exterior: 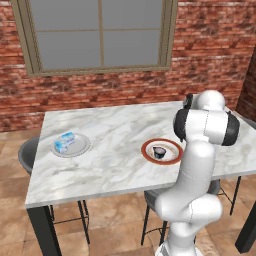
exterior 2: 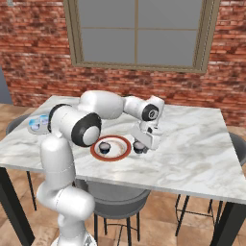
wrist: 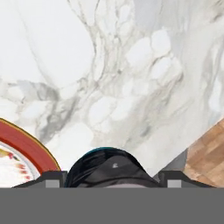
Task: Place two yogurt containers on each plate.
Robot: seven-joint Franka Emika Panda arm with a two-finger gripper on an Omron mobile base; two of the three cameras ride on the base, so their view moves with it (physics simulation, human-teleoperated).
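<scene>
the two light blue yogurt cups (exterior: 64,141) already lie on the grey plate (exterior: 80,149) at the far left of the marble bench (exterior: 115,135), so that plate looks finished. one dark cup (exterior 2: 104,147) sits inside the red-rimmed plate (exterior 2: 122,154), and the step in hand is the second dark cup (exterior 2: 140,147), which is just off that plate's right rim, under the tool (exterior 2: 140,146). in the hand view this cup (wrist: 107,168) sits squarely between the two finger tips (wrist: 52,179), with the plate's red rim (wrist: 26,146) just to the left; the tool appears clenched on it, though actual contact at the pads is hard to confirm. whether the cup rests on the bench or is lifted just clear of it cannot be told. the next move, as i judge it, calls for a short carry sideways over the rim, setting it down beside the first dark cup without knocking it, then letting go. in the left base view the arm's own body covers the tool and the second dark cup, and the hand view cuts off the cup's lower part.
</scene>
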